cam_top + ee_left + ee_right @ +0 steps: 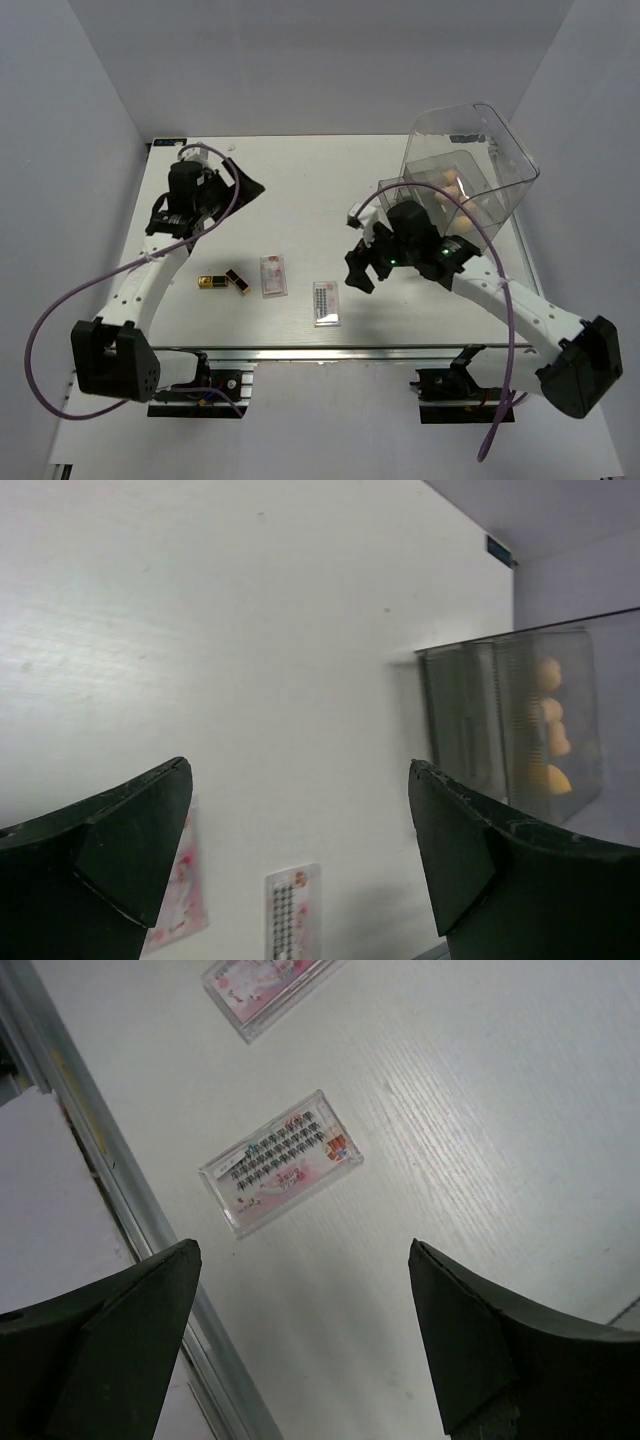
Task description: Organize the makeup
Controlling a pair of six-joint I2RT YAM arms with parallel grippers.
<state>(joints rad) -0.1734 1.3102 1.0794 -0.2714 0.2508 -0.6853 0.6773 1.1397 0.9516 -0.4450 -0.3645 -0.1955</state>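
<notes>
— Peach sponges (455,183): where do they sit?
— Inside the clear drawer box (500,160), upper right of the overhead view.
— And the rest of the makeup?
— Flat on the white table (300,190), in a loose row low in the middle. Two lipstick tubes (212,283) lie just beside each other at the left, then the pinkish palette (272,275). The dark-rowed palette (326,303) is furthest right and lowest.
— The claws?
— The left gripper (248,186), upper left, has its jaws spread wide with nothing between them. The right gripper (365,268), centre right below the box, gapes just as wide and empty, up and right of the dark-rowed palette.
</notes>
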